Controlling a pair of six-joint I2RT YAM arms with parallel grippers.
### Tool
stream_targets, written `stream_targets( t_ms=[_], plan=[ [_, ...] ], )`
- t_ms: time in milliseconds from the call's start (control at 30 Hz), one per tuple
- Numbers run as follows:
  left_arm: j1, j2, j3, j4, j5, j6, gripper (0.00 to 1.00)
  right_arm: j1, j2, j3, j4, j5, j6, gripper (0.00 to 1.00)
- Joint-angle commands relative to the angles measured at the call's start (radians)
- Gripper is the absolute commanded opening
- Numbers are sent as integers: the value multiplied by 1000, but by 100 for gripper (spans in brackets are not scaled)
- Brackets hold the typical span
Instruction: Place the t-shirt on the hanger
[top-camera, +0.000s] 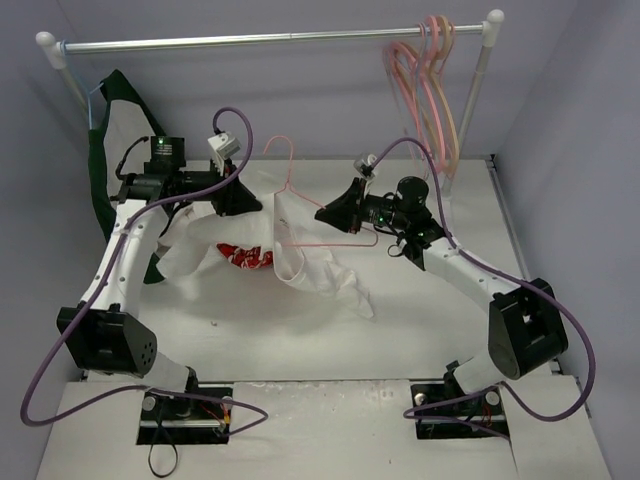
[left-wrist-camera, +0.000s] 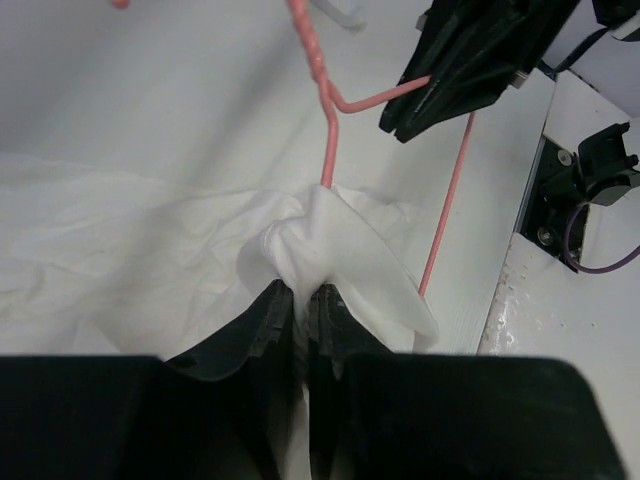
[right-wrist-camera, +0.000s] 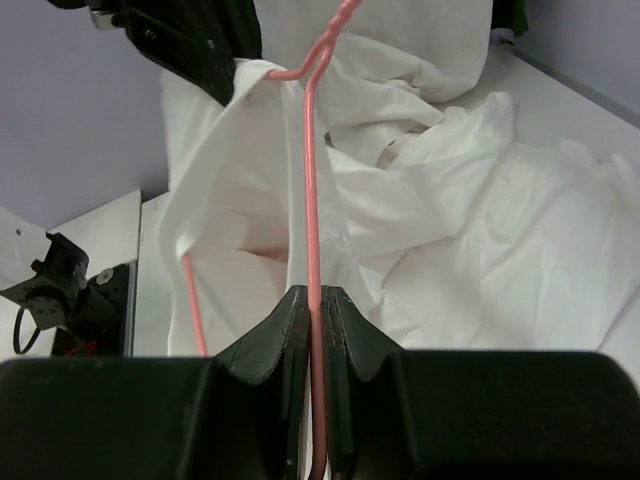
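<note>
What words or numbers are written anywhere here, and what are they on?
No text can be read in any view.
Red print on the crumpled white cloth t-shirt: it has white marks, too small and folded to read.
Thin pink wire hanger: no writing shows.

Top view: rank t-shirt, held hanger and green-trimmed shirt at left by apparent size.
1. t-shirt: widest spread of cloth.
2. green-trimmed shirt: tall, but partly hidden.
3. hanger: thin wire outline, partly inside the t-shirt.
</note>
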Motion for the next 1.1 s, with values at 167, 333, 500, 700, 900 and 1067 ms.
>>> stream_targets(
  t_ms=[167, 333, 500, 700, 900, 1067],
  plan=[
    [-22, -112, -73, 154, 100, -145, 0, 14, -16, 149, 121, -3, -10, 0],
    [-23, -155, -81, 173, -87, -193, 0, 16, -43, 203, -90, 102, -118, 39],
    [-29, -181, -61, 197, -238, -251, 0, 16, -117, 222, -275, 320, -203, 56],
    [-52, -241, -78, 187, -412, -244, 0, 18, -223, 174, -345, 652, -217, 64],
    [-80, -296, -93, 159, -554, -251, 0, 146, -260, 153, -425, 783, -105, 59],
    [-102, -330, -98, 141, -638, -299, 0, 365, -195, 143, -460, 980, 80, 51]
  ],
)
